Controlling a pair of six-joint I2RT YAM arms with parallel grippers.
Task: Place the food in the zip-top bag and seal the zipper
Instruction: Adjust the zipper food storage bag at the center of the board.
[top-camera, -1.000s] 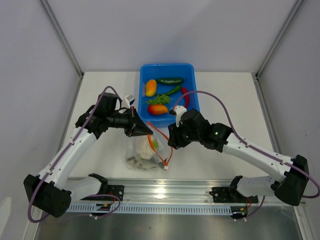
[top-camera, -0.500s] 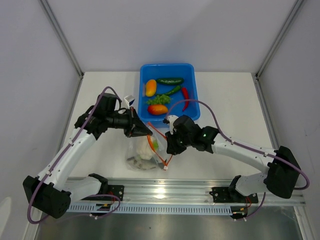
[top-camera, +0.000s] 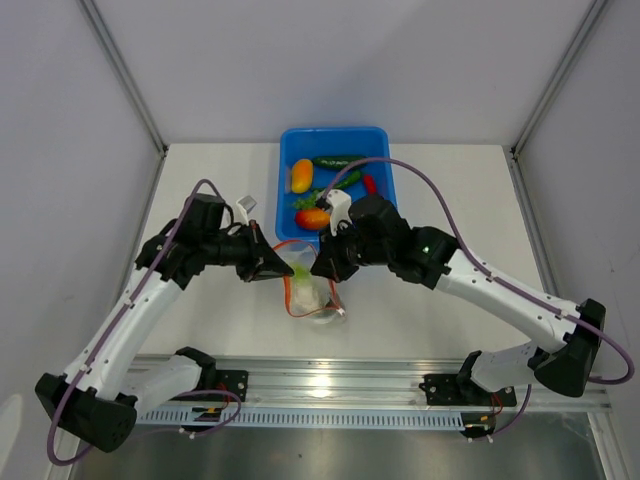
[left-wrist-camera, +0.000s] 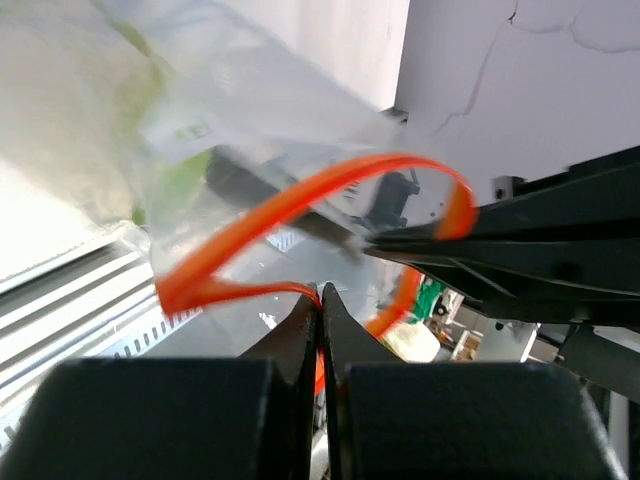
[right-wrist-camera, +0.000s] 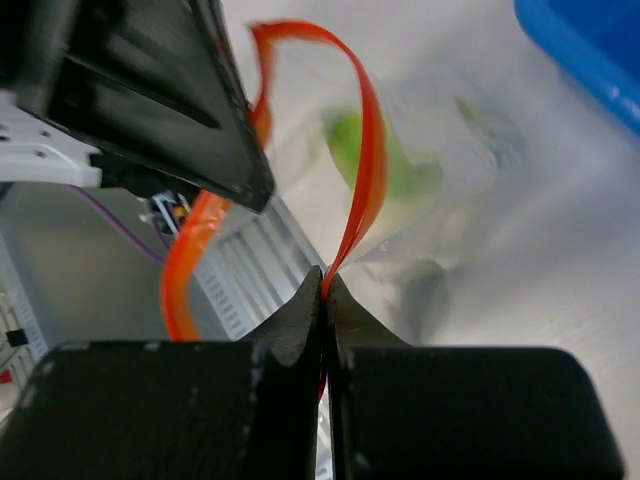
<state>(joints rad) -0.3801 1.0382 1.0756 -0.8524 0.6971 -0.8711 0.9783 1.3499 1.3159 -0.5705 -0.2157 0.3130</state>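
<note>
The zip-top bag (top-camera: 312, 298) is being held up just in front of the blue tub (top-camera: 335, 131). The right arm (top-camera: 480, 285) is covering the tub's near edge, with the orange-yellow pepper (top-camera: 301, 176) lying clear of it. The wrist cameras are showing the left gripper (left-wrist-camera: 320, 300) and right gripper (right-wrist-camera: 323, 285) each pinching tight on the zipper (left-wrist-camera: 290, 205).

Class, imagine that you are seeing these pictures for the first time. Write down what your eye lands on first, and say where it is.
First comes the clear bag at mid-table, its orange strip bowed into a loop. The left gripper and the right gripper each hold that strip open from opposite sides. Behind them, at the far edge, a bright blue tub holds colourful toy food.
</note>
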